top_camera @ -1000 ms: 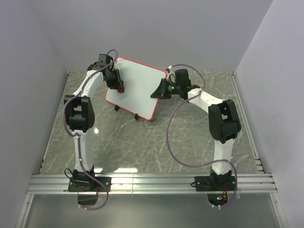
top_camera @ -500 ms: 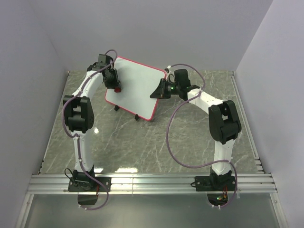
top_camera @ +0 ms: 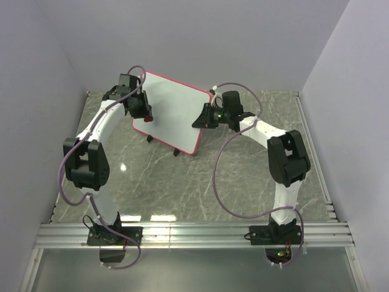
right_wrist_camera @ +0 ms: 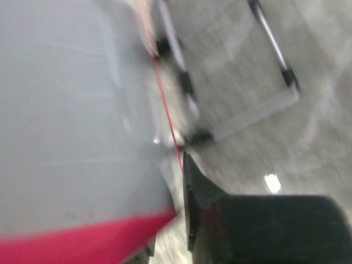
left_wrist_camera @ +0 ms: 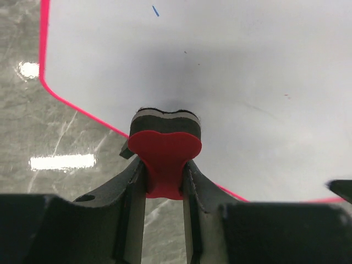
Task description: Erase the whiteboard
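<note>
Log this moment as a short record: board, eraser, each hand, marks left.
whiteboard: tilted, propped on its feet on the table
eraser: red, against the board near its left edge
left hand: shut on the eraser
right hand: at the board's right edge; grip unclear, view blurred
marks left: one small blue mark

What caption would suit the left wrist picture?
Left gripper holds a red eraser against the whiteboard near its red edge.
</note>
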You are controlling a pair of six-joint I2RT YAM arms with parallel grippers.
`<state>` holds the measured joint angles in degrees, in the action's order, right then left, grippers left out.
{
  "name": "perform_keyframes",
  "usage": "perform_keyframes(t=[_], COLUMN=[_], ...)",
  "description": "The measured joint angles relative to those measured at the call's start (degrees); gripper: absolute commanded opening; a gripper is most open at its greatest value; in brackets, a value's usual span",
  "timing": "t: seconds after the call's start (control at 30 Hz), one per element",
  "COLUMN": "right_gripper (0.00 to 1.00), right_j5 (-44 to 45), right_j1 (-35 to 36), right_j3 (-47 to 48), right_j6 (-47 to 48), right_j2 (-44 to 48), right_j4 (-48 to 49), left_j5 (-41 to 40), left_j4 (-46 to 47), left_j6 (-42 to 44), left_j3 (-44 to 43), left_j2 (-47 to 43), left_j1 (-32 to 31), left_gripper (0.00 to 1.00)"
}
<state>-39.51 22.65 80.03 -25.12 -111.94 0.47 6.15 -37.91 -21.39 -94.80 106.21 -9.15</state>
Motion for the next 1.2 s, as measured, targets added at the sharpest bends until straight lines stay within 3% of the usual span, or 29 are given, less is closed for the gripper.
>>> perform_keyframes(t=[0.03,0.13,0.4,0.5,0.53,0.57,0.6,1.1,1.2], right_gripper=[0.37,0.46,0.52,0.6,0.69,0.69,0.89,0.92,0.99], right_j5=[0.72,1.42,2.45,3.02,3.37,3.56,3.85,4.57,5.9], right_j1=[0.0,0.17,0.09,0.07,0.07,0.07,0.07,-0.87,-1.4], right_j3=[-0.7,-4.07,-6.73,-7.82,-8.22,-8.5,-8.85,-13.6,-16.06], right_j6=[0.68,1.22,0.98,1.29,1.57,1.73,2.38,3.72,3.52], right_j2=[0.31,0.37,2.14,2.95,3.28,3.52,3.85,14.43,18.62], right_j4=[-0.72,-3.91,-3.56,-3.96,-4.17,-4.46,-5.14,-10.97,-10.8], left_j5=[-0.11,-0.66,-1.53,-1.97,-2.19,-2.43,-2.71,-5.2,-6.45], left_j4=[0.15,0.28,-0.07,-0.74,-0.94,-0.98,-1.03,-2.84,-2.93], left_j6=[-0.33,-0.68,-1.86,-2.32,-2.36,-2.45,-2.51,-5.64,-6.58], left_j3=[0.74,2.49,6.47,8.44,8.94,9.44,10.03,17.29,20.65], left_j2=[-1.05,-3.76,-9.6,-12.04,-12.76,-13.55,-14.34,-24.04,-26.62], left_j1=[0.02,0.07,0.04,0.04,0.04,0.04,0.04,0.04,0.04], left_gripper=[0.0,0.0,0.0,0.0,0.0,0.0,0.0,0.0,0.0])
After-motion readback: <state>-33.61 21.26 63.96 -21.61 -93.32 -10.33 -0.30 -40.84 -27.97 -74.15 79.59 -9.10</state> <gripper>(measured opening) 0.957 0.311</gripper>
